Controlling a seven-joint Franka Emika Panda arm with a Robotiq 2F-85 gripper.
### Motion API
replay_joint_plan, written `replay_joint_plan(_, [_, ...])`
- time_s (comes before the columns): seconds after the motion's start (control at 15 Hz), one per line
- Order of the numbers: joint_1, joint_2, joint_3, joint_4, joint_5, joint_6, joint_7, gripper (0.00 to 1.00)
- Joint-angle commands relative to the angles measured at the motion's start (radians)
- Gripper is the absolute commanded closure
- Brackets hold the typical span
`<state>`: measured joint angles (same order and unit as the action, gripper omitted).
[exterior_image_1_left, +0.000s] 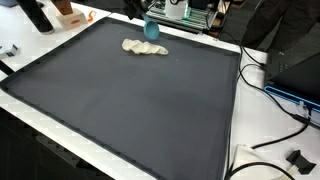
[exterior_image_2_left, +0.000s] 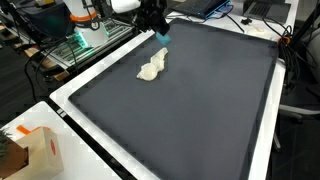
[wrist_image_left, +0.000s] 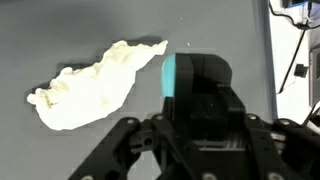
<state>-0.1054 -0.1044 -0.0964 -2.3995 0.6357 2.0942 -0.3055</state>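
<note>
A crumpled white cloth (exterior_image_1_left: 144, 47) (exterior_image_2_left: 152, 68) (wrist_image_left: 95, 85) lies on a large dark mat (exterior_image_1_left: 130, 110) (exterior_image_2_left: 190, 110), near the mat's edge by the robot's base. My gripper (exterior_image_1_left: 152, 27) (exterior_image_2_left: 160, 34) (wrist_image_left: 196, 68) hovers just beside one end of the cloth, well above the mat. Its black fingers stand half open, gripping a small cyan object (exterior_image_1_left: 152, 30) (exterior_image_2_left: 162, 38) (wrist_image_left: 168, 76), of which the round end shows. In the wrist view the cloth stretches left of the fingertips and does not touch them.
The mat sits on a white table (exterior_image_1_left: 235, 140) (exterior_image_2_left: 70, 110). A white and orange box (exterior_image_2_left: 35, 150) stands on a table corner. Cables (exterior_image_1_left: 270, 90) run along one side. Racks of equipment (exterior_image_1_left: 190, 15) (exterior_image_2_left: 75, 45) stand behind the gripper.
</note>
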Motion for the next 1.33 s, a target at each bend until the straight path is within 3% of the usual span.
replay_joint_plan(0.0, [0.014, -0.140, 0.024, -0.051, -0.087, 0.034, 0.220, 0.75])
replay_joint_plan(0.53, [0.008, -0.277, 0.127, -0.023, -0.300, 0.003, 0.744, 0.75])
replay_joint_plan(1.0, [-0.001, -0.317, 0.192, 0.000, -0.440, -0.073, 1.011, 0.75])
replay_joint_plan(1.13, [-0.001, -0.335, 0.204, -0.007, -0.468, -0.036, 1.068, 0.75])
replay_joint_plan(1.2, [0.018, -0.301, 0.179, 0.003, -0.436, -0.040, 1.011, 0.50])
replay_joint_plan(1.27, [0.019, -0.306, 0.183, 0.005, -0.444, -0.040, 1.032, 0.50])
